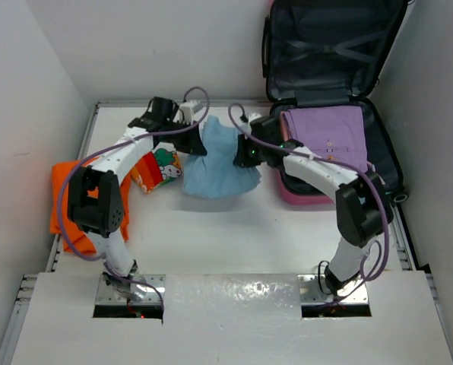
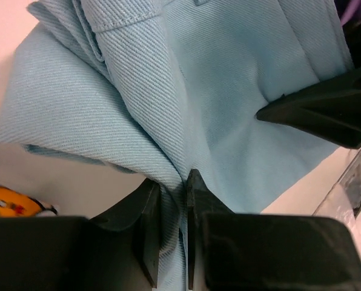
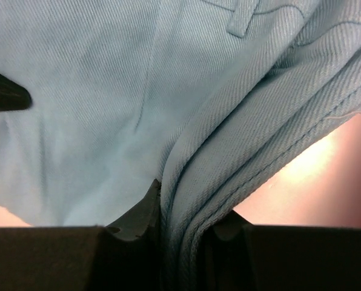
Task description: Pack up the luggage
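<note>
One light blue twill garment (image 1: 215,171) is pinched from both sides over the white table (image 1: 234,236): the left gripper (image 2: 173,182) is pressed together on a fold at its left edge, and the right gripper (image 3: 189,206) is clamped on stacked hems at its right. Just beyond the right claw, far right, lies the open hard-shell suitcase (image 1: 386,156), its dark-lined lid propped against the wall and a folded lilac garment (image 1: 329,133) inside. The right arm hides its near rim, and the lid's top is cut off.
</note>
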